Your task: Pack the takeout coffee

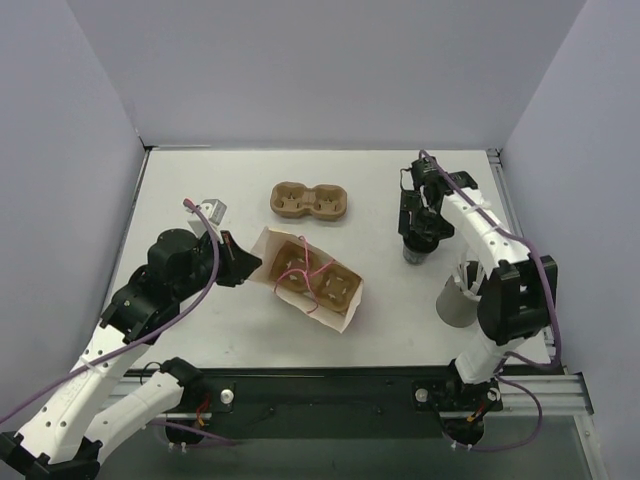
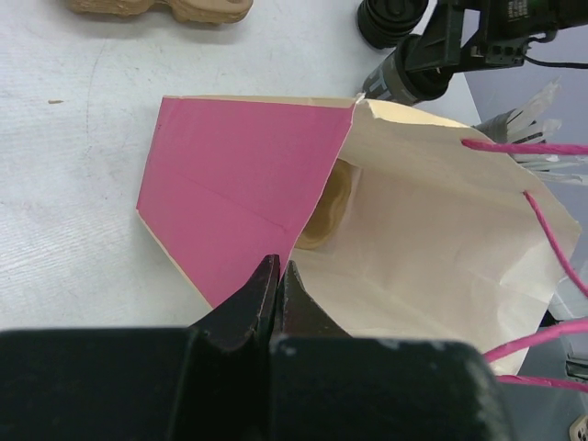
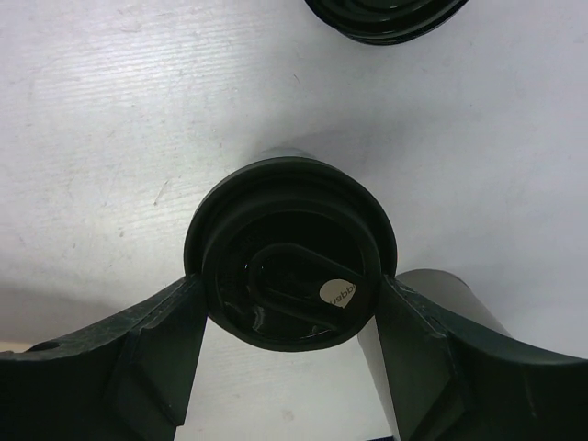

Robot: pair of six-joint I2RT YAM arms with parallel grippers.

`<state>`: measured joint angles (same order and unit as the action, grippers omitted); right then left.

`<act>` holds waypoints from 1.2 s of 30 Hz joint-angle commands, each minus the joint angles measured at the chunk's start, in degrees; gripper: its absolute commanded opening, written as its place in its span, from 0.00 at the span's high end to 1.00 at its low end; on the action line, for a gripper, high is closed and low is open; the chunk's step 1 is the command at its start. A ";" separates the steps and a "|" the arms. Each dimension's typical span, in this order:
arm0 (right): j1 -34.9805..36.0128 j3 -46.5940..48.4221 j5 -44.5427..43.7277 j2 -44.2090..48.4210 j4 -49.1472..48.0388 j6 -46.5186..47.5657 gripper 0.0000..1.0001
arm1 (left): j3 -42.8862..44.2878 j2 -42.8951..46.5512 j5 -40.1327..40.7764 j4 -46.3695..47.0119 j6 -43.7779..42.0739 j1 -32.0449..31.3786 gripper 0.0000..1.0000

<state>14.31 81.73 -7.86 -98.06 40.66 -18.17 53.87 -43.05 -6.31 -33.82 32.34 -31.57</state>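
A black lidded takeout coffee cup (image 3: 290, 266) sits between my right gripper's (image 3: 290, 292) fingers, which press on both sides of its lid. In the top view the right gripper (image 1: 417, 240) holds this cup (image 1: 414, 256) at the table's right side. A cream paper bag (image 1: 335, 305) with pink handles stands upright mid-table, with a brown pulp tray (image 1: 312, 278) inside it. My left gripper (image 1: 250, 263) is shut on the bag's left rim. In the left wrist view the left gripper (image 2: 278, 268) pinches the edge between the pink side panel (image 2: 239, 197) and the cream interior (image 2: 423, 248).
A second brown pulp tray (image 1: 310, 200) lies behind the bag. A taller grey cylinder (image 1: 456, 300) stands near the right arm's base. Another black round rim (image 3: 386, 16) lies just beyond the held cup; I cannot tell whether it is a cup or lids.
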 commanded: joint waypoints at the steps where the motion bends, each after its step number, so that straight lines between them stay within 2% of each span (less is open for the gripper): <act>1: 3.43 3.34 0.13 11.37 4.86 3.67 0.45 | 4.31 -0.72 1.21 0.60 0.27 -0.24 1.00; 8: 11.70 12.56 1.34 24.31 11.36 7.27 0.46 | 5.63 -1.78 1.56 -0.28 2.03 -0.24 1.00; 11: 13.02 15.20 7.31 30.20 11.98 8.94 0.48 | 5.81 -2.39 1.73 -0.37 2.73 -0.42 1.00; 13: 13.82 16.35 16.41 34.24 11.81 11.74 0.49 | 6.16 -3.53 1.73 -0.45 3.25 -0.59 1.00; 18: 16.19 16.97 27.88 41.01 11.10 12.90 0.49 | 8.97 -6.78 2.26 -1.95 5.80 -0.86 1.00; 23: 16.54 17.41 37.11 42.51 11.01 11.85 0.50 | 11.00 -9.86 2.88 -2.30 8.18 -1.65 1.00; 26: 17.33 16.79 39.67 42.08 11.63 11.58 0.50 | 11.08 -10.65 4.10 -1.95 9.58 -2.53 1.00; 29: 19.35 16.18 38.36 41.64 12.07 11.58 0.51 | 10.91 -11.00 5.51 -1.86 11.43 -3.67 1.00; 35: 28.30 15.65 27.91 40.32 13.12 13.95 0.52 | 9.77 -12.50 8.32 -0.19 15.03 -7.53 1.00; 36: 29.37 15.91 23.98 39.45 13.47 14.30 0.53 | 9.68 -12.41 8.68 0.59 15.56 -7.97 1.00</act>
<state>39.18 97.69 24.82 -56.73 53.39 -6.24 62.11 -55.42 -0.89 -36.88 44.45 -37.52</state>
